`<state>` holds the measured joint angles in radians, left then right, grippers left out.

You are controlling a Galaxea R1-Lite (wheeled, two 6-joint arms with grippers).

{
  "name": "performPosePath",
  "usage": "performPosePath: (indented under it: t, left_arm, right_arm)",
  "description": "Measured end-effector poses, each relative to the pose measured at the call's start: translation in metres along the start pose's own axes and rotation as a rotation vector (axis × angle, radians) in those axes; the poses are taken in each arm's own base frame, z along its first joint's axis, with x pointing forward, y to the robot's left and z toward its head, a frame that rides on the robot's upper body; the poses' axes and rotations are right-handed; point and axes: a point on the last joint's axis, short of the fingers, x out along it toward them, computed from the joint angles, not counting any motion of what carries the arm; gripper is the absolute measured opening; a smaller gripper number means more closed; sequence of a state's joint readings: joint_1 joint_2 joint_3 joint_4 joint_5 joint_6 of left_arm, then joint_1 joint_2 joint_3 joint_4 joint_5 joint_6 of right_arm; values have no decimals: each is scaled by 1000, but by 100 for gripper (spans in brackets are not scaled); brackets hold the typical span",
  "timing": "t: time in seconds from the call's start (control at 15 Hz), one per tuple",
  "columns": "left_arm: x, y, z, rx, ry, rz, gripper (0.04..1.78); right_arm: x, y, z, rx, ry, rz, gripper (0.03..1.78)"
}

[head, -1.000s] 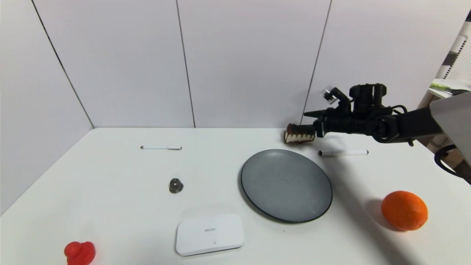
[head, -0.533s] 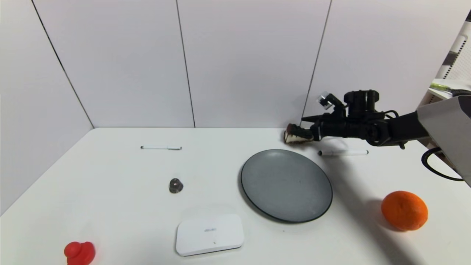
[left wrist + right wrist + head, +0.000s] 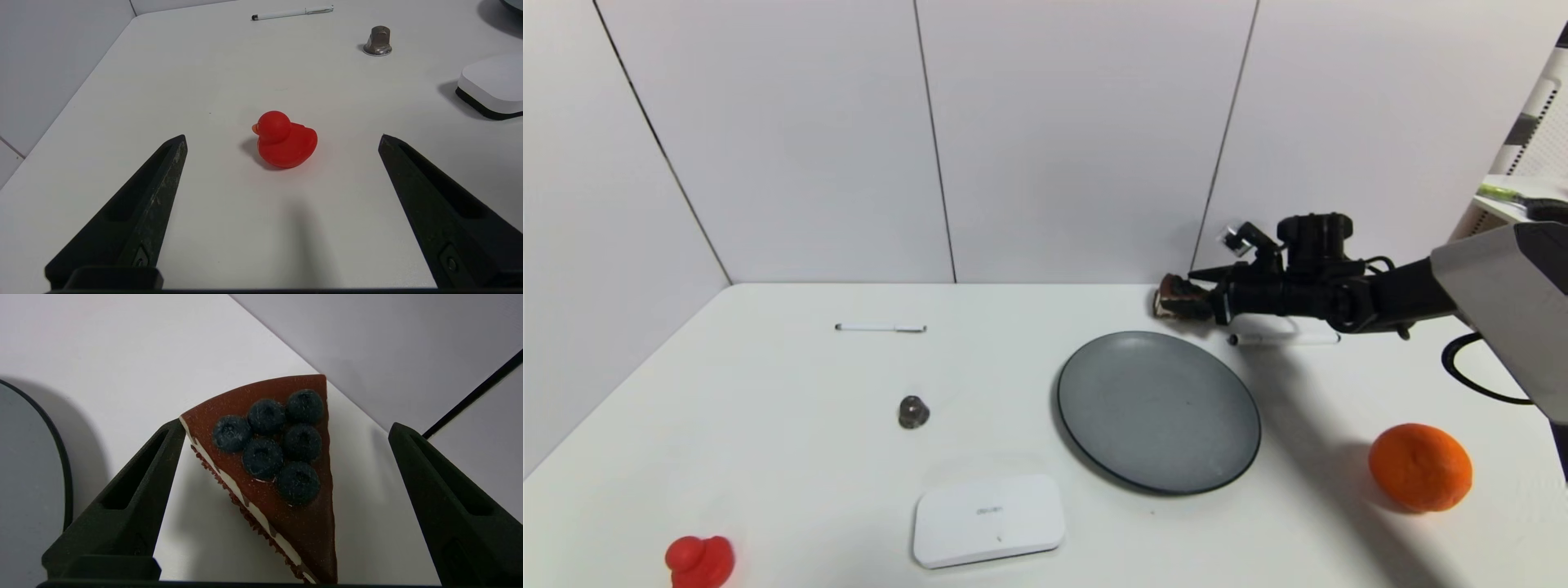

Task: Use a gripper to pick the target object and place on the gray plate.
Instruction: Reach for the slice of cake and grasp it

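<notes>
The cake slice [image 3: 1174, 300] lies on the white table by the back wall, just behind the gray plate [image 3: 1160, 408]. My right gripper [image 3: 1201, 296] is low over the table, and its open fingers stand on either side of the slice. In the right wrist view the slice [image 3: 282, 465], brown-topped with blueberries, lies between the two black fingers [image 3: 135, 490]. One finger is close to the slice's wide corner and the other is well apart from it. The plate's rim [image 3: 61, 457] shows at the side. My left gripper [image 3: 282, 136] is open, low over the near left of the table.
A white pen [image 3: 1286, 338] lies under the right arm and another pen [image 3: 880, 328] at the back left. An orange [image 3: 1419, 467], a white box [image 3: 988, 519], a metal nut [image 3: 913, 412] and a red duck [image 3: 699, 560] lie on the table.
My right gripper has moved down, from just above the cake slice to straddling it. The slice has stayed in place.
</notes>
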<state>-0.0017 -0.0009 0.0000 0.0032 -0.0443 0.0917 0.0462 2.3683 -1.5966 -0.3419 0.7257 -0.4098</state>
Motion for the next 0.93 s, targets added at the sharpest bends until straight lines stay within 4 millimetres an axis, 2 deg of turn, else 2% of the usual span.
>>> performPosePath:
  t: [0.47, 0.73, 0.93]
  left_arm:
    - [0, 0, 0, 0, 0, 0, 169]
    - [0, 0, 0, 0, 0, 0, 169]
    - [0, 0, 0, 0, 0, 0, 169]
  right_arm:
    - [3, -4, 2, -13, -14, -7, 171]
    - [4, -5, -1, -23, -11, -9, 110]
    - [5, -5, -2, -37, -10, -8, 82]
